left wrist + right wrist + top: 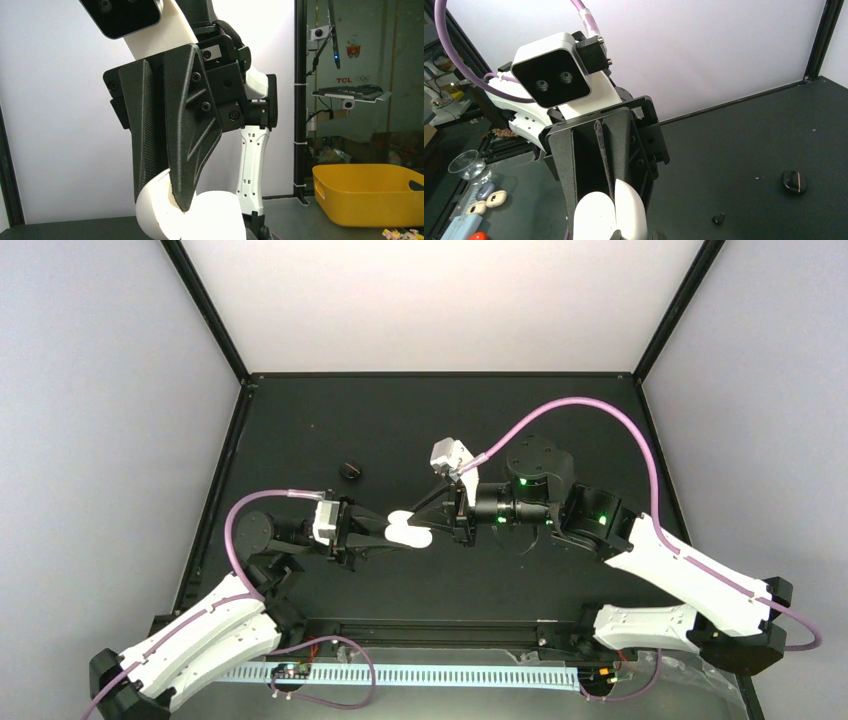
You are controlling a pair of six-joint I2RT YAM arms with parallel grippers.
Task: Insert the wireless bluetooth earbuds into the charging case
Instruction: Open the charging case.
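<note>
Looking down from the top camera, both arms meet in the middle of the table (pixel 560 420) with the white charging case (pixel 408 532) hanging between them, lifted off the surface. So neither one is doing anything loose here.

The left gripper (pixel 388 533) comes in from the left, and its two dark fingers (pixel 589 150) are clearly apart with a wide gap between them. They pinch the case right at their tips. From the right wrist camera the case looks like two rounded white lobes side by side, poking out just below those fingers.

The right gripper (pixel 436 524) reaches in from the other side. In the left wrist view its fingers are drawn close together, and their tips bite onto the edge of one white lobe. Both grippers are clamped on the same case from opposite ends.

One tiny black earbud (pixel 718 218) lies on the table well apart from the case, untouched. Farther off sits a bigger black puck (pixel 794 181), with a little white speck (pixel 758 177) near it. I can't make out the case's inside from any of these angles.
</note>
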